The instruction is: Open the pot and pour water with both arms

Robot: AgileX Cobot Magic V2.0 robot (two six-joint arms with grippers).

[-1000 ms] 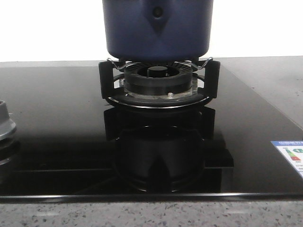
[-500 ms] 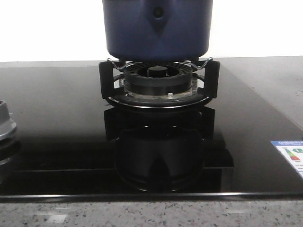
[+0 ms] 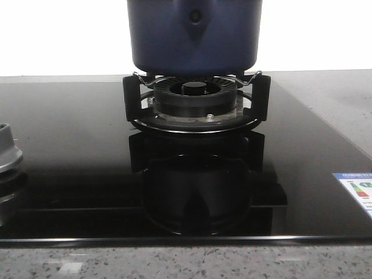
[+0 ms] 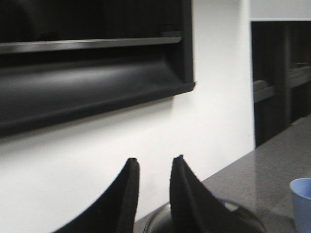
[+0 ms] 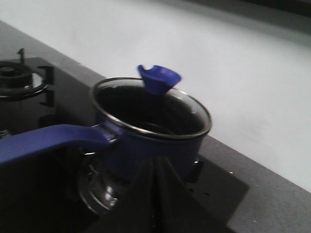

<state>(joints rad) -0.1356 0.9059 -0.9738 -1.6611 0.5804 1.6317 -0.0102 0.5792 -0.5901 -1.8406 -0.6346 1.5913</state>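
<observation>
The large dark navy-blue round pot [image 3: 195,35] with matte straight sides is seated on the black pronged burner stand [image 3: 196,104] of the glossy black glass hob [image 3: 75,151]; in the front view only its lower body and a diamond-shaped boss are shown. In the right wrist view the pot [image 5: 146,141] is seen with a long blue handle [image 5: 43,141] reaching sideways, and a clear glass lid with a metal rim and a blue knob [image 5: 159,79] is still in place.

The left gripper [image 4: 153,194] is held with a narrow gap between its dark fingers and nothing between them, just above what appears to be the lid's glass dome [image 4: 243,218]; a pale blue cup [image 4: 302,204] stands near. The right gripper [image 5: 155,194] is seen with its fingers pressed together, empty, short of the pot's side.

The pot is judged rigid and fairly heavy, more so if water is inside — its contents cannot be made out. The matte wall offers no purchase, so the long handle is the sensible hold, taken close to the body to limit leverage. The glass lid is fragile and smooth; it is best lifted by the knob alone.
</observation>
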